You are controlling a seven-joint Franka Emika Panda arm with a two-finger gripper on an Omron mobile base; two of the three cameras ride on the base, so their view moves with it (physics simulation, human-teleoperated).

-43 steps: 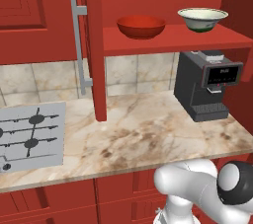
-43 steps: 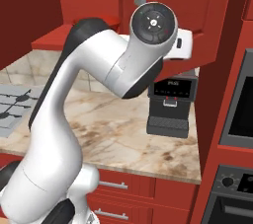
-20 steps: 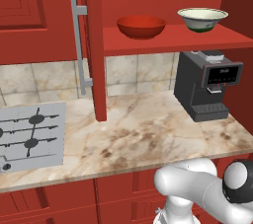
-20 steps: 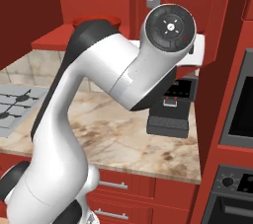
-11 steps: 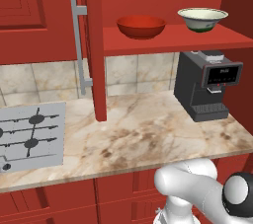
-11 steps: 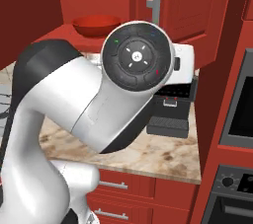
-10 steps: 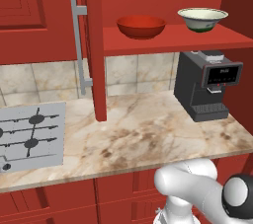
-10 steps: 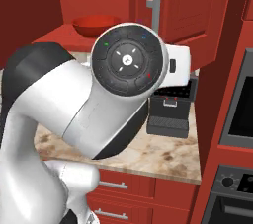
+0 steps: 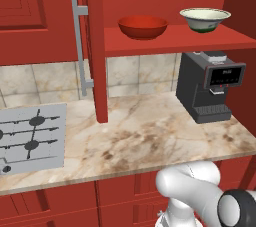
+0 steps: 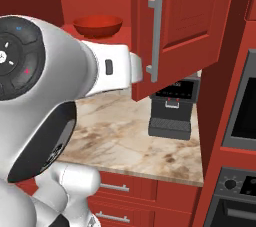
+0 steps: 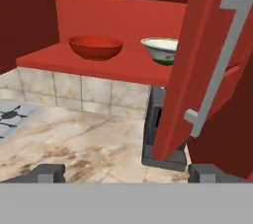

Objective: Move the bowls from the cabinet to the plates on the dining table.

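We're looking into the open cabinet (image 9: pixel 165 41): the red bowl (image 9: pixel 142 26) and the cream-white bowl (image 9: pixel 205 19) are sitting apart on its inner shelf, above the coffee machine (image 9: pixel 210 86) on the desk (image 9: pixel 140 136). Our fingers (image 11: pixel 49 172) are standing wide open, gripping nothing, well short of the shelf.

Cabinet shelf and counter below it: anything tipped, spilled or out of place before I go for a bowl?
Nothing stands out. The red bowl and the cream bowl sit upright and apart on the cabinet shelf, both doors open. The coffee machine stands squarely on a clean marble counter.
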